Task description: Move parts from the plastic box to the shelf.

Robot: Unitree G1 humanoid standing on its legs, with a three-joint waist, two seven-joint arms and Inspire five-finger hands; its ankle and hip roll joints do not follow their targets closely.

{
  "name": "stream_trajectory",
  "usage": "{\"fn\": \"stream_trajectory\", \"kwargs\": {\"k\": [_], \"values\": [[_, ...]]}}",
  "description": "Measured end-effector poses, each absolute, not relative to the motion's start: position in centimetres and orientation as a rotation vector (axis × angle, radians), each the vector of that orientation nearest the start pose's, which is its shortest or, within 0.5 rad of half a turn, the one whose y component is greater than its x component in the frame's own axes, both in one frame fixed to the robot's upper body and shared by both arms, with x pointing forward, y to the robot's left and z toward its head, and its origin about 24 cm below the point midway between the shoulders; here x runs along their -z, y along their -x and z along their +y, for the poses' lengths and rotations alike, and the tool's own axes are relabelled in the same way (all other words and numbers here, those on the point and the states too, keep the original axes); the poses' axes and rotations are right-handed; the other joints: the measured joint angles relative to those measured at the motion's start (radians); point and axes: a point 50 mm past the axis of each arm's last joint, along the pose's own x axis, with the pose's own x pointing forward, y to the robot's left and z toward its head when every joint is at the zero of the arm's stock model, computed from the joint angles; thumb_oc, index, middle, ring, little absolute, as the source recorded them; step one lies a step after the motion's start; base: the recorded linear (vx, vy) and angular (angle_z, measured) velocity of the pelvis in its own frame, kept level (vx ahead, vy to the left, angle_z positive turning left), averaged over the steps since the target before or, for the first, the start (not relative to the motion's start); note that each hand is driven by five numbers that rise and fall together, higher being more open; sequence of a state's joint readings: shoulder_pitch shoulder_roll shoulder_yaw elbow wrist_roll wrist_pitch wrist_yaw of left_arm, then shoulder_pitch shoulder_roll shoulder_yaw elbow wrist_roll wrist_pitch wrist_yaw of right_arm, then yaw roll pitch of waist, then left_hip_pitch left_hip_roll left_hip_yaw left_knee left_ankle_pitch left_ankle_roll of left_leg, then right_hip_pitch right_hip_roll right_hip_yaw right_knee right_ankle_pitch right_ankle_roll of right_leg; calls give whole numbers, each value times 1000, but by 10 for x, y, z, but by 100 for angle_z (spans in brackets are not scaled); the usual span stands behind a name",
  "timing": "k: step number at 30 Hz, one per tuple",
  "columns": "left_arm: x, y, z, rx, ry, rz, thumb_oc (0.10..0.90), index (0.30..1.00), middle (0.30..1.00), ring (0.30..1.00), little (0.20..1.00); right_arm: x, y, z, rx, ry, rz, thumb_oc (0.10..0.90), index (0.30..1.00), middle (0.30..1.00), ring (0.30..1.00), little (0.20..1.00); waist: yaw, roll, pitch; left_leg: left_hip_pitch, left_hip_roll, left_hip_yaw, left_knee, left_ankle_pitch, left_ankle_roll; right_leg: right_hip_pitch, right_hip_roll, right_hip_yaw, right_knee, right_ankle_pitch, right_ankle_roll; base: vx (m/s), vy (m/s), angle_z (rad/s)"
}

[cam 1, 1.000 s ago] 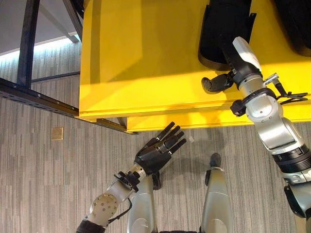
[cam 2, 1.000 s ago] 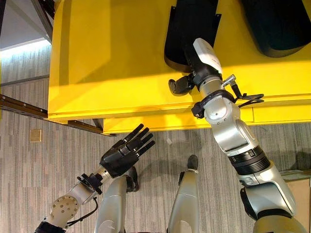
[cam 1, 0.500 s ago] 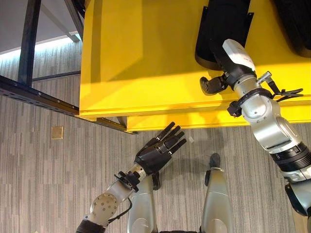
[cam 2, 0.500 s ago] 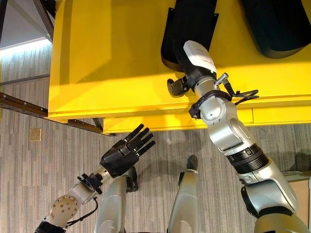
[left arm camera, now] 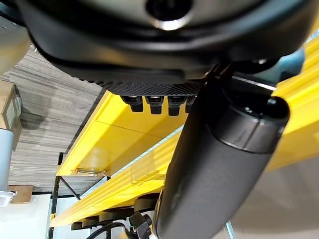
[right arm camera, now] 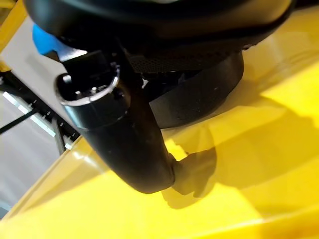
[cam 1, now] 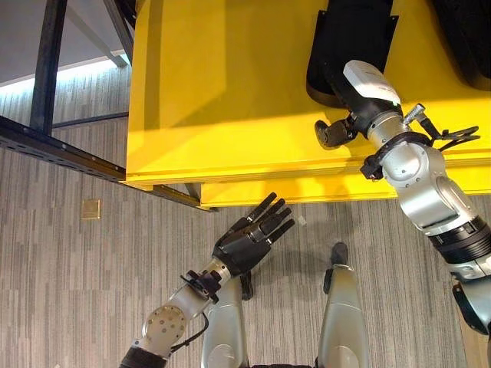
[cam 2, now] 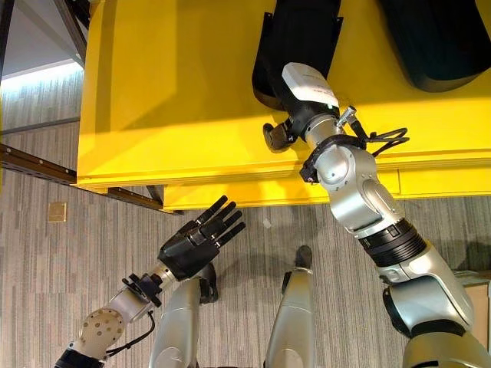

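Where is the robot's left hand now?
In the eye views the left hand hovers open over the grey floor, just before the yellow shelf's front edge.

Floor (cam 1: 69, 276): grey carpet with a fine streaked pattern, covering the lower half and left side of the head views.
Floor plate (cam 1: 90, 210): a small square brass-coloured plate set into the carpet, left of centre.
Dark beam (cam 1: 54, 149): a black metal rail crossing the left side on a slant, running under the yellow surface.
Upright post (cam 1: 42, 65): a dark metal post in the upper left.
Light (cam 1: 54, 73): a bright pale band along the upper-left carpet edge.
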State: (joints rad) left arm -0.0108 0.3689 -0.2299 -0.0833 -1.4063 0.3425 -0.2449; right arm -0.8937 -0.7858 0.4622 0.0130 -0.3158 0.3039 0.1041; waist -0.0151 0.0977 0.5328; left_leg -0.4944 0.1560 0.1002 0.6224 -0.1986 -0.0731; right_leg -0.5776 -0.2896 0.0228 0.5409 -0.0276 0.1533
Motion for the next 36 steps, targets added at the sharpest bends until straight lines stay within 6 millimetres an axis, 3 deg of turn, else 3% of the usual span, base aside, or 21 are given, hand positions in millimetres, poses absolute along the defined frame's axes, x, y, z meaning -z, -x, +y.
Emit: {"fn": "stream_trajectory", "kwargs": {"k": [8,18,32,36], "values": [[-52,-235,126,629,1048,316,900,1000,1000,1000,1000,-268,-341,-145,-199,1424,-460,900,1000,1000,1000,1000,5,2,0,-1,0,-4,-6,3,-4,-3,0,-3,9,-9,-2,1,-4,0],[-54,-237,130,625,1040,312,900,1000,1000,1000,1000,-266,-340,-134,-256,1499,-454,900,1000,1000,1000,1000,25,1,0,8,0,-11,-9,9,-15,-3,0,-6,33,-27,-8,2,-7,1],[-55,-238,130,632,1036,313,900,1000,1000,1000,1000,-266,-340,-133,-250,1540,-469,900,1000,1000,1000,1000,27,1,0,1,1,-12,3,2,-7,-5,0,-6,34,-27,-8,0,0,0],[-54,-237,130,632,1037,320,900,1000,1000,1000,1000,-268,-334,-137,-272,1673,-476,900,1000,1000,1000,1000,33,1,0,-4,1,-13,9,-1,-6,-5,0,-6,34,-27,-8,0,0,0]]}}
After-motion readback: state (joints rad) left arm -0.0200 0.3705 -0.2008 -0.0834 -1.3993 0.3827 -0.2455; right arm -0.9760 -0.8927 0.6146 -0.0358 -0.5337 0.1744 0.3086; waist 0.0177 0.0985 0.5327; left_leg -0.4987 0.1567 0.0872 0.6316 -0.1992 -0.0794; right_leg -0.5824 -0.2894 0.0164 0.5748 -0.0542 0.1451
